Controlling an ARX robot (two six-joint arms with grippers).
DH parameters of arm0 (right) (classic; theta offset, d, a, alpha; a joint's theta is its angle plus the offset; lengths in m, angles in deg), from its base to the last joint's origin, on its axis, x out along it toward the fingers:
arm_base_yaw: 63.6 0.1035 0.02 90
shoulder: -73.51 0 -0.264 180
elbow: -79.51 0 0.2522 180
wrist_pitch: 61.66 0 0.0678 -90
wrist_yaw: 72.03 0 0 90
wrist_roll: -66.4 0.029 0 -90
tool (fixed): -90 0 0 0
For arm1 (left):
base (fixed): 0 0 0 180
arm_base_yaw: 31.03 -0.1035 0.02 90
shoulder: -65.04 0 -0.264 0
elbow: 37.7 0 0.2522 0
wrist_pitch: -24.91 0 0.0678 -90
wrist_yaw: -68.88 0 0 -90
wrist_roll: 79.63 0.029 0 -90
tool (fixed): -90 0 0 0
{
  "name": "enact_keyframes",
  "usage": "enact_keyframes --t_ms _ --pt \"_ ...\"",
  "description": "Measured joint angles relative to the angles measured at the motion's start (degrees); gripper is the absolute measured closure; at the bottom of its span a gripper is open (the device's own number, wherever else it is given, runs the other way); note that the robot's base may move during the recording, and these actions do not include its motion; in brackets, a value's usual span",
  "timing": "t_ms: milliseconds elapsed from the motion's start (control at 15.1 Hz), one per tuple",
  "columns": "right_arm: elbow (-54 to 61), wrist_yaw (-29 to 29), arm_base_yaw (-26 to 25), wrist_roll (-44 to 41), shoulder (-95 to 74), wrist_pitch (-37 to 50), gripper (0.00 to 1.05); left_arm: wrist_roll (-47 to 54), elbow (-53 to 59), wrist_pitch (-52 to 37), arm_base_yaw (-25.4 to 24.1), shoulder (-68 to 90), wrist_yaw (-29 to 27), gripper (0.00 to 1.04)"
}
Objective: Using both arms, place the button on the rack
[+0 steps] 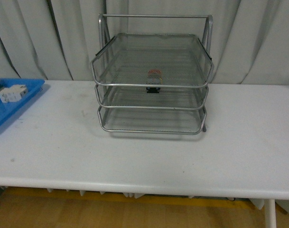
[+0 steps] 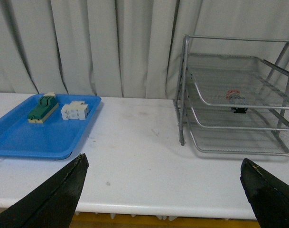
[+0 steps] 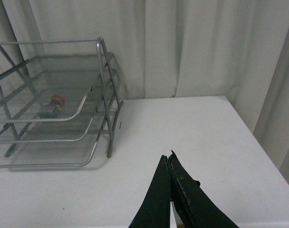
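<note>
From the front, the rack (image 1: 153, 76) stands in the middle of the white counter (image 1: 149, 152), close to the gray curtain (image 1: 258, 38). The button (image 1: 154, 80) sits in the rack. Its red top shows through the wire of the top shelf, and I cannot tell for sure which shelf it rests on. A blue tray (image 1: 13, 102) lies at the left edge with a white block (image 1: 12, 93) in it. No arm shows here.

From the left wrist, the left hand (image 2: 163, 190) is wide open and holds nothing. Its two dark fingers (image 2: 54, 197) are far apart, above the near edge of the counter (image 2: 135, 161). The blue tray (image 2: 35, 140) holds a green block (image 2: 42, 109) and a white block (image 2: 75, 110) side by side. The rack (image 2: 239, 99) has the button (image 2: 235, 99) inside.

From the right wrist, the right hand (image 3: 169, 159) is closed tight with nothing in it. It hangs over the bare counter (image 3: 191, 137), well apart from the rack (image 3: 54, 104). The button (image 3: 53, 106) shows inside the rack.
</note>
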Motion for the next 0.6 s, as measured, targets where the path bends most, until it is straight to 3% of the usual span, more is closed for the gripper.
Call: enact_keyframes --t_ms 595 --pt "6.88 0.0 0.0 -0.81 15.02 -4.85 1.03 0.02 0.0 -0.02 0.0 0.0 0.0 0.07"
